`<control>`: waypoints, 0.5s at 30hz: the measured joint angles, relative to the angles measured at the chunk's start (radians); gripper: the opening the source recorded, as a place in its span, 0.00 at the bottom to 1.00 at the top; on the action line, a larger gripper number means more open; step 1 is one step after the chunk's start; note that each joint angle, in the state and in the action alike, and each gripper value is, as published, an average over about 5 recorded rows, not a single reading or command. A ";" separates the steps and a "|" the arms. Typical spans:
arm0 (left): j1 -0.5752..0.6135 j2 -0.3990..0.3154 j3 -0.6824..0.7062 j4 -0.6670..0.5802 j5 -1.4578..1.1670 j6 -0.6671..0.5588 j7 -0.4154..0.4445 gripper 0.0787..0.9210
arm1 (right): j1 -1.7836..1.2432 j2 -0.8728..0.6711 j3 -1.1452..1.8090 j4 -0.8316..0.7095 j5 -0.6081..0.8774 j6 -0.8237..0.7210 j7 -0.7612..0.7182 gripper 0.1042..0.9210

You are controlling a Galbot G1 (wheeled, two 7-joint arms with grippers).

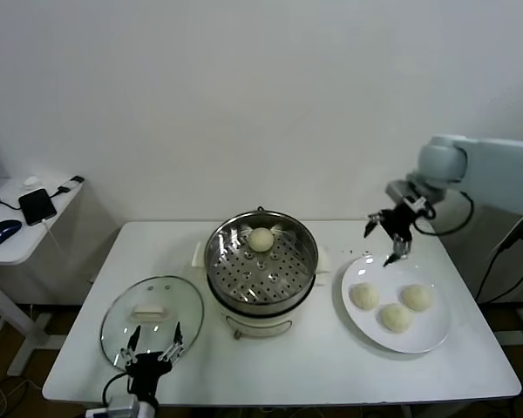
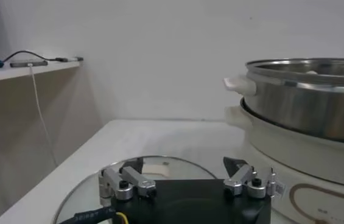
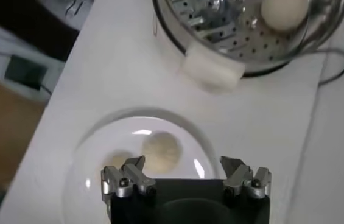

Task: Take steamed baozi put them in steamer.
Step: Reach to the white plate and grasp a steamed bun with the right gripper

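No brand name or readable writing anywhere; only a small, unreadable printed marking low on the cream base of the steamer (image 1: 261, 277)

Four steamed baozi, all round, smooth, cream-white and small against the plate. One baozi in the steamer (image 1: 261, 239), resting on the perforated tray toward the far rim; seen again in the right wrist view (image 3: 284, 13) beyond the fingertips. Three baozi on the plate (image 1: 364, 296), (image 1: 396, 317), (image 1: 417, 297), clustered close together just below and nearer than the right gripper (image 1: 392, 237)

Steamer: shiny round steel pot with white side handles on a cream-white base, mid-table, uncovered, holding that single bun. White plate (image 1: 427, 335) flat on the table, just beside the steamer on its right, directly under the right gripper's reach. Glass lid (image 1: 152, 315) with a pale knob lying flat to the steamer's left, right in front of the left gripper (image 1: 153, 346)

Right gripper: fingers spread wide, nothing between them, hovering above the far edge of the plate, apart from every bun; plate and at least one bun visible ahead of the fingertips in its wrist view. Left gripper (image 2: 185, 176): fingers likewise spread, empty, low at the near table edge over the lid's rim, steamer wall just off to one side

White table (image 1: 331, 366) underneath it all
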 measured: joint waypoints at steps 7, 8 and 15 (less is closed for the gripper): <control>0.009 -0.003 -0.001 0.012 0.006 -0.006 -0.001 0.88 | -0.169 -0.028 0.092 -0.023 -0.042 -0.108 0.065 0.88; 0.010 -0.003 -0.002 0.013 0.006 -0.007 -0.001 0.88 | -0.193 -0.028 0.109 -0.031 -0.049 -0.119 0.073 0.88; 0.009 -0.001 -0.004 0.022 0.006 -0.008 -0.002 0.88 | -0.341 -0.008 0.226 -0.093 -0.093 -0.171 0.118 0.88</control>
